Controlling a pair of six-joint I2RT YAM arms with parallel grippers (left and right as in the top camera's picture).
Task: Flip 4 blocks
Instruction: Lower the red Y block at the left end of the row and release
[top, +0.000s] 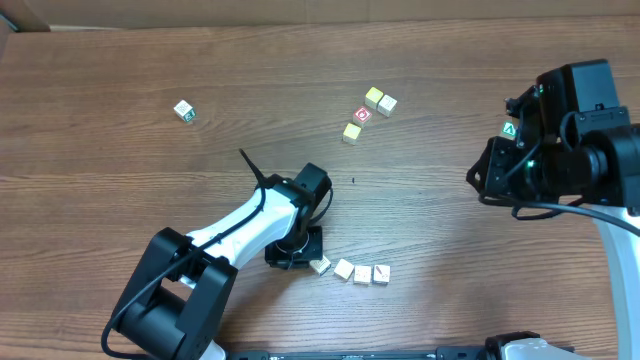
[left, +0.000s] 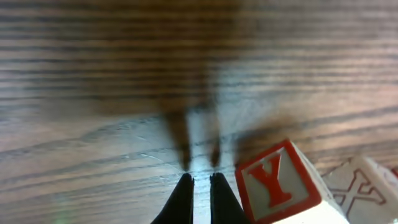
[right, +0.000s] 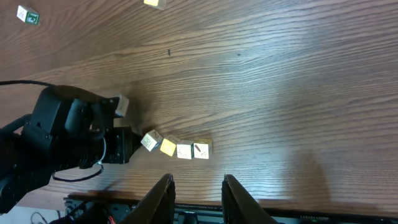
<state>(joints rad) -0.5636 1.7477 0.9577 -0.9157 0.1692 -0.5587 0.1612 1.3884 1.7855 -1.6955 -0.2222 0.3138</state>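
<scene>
Currently the left end effector (top: 298, 250) sits low over the wooden surface (top: 120, 180). Its two fingers are pressed together with nothing between them, and the left wrist view shows the dark fingertips (left: 185, 190) almost meeting just above the wood grain. Just beside them stands the Y block (left: 277, 183), turned at an angle, with a red letter inside a red border. Next to it is a cream block with a faint X-like mark (left: 364, 186).

From overhead, both belong to a row of four letter blocks (top: 352, 271) lying side by side near the front of the surface. The Y block is at the end nearest the left end effector. The right wrist view shows a yellow-faced block (right: 168, 147) second in that row.

The right end effector (right: 197, 186) hovers well apart from the row, fingers spread and empty. Farther back lie three pale cubes (top: 380, 101), a red-faced cube (top: 362, 115) and a lone green-marked cube (top: 184, 111).
</scene>
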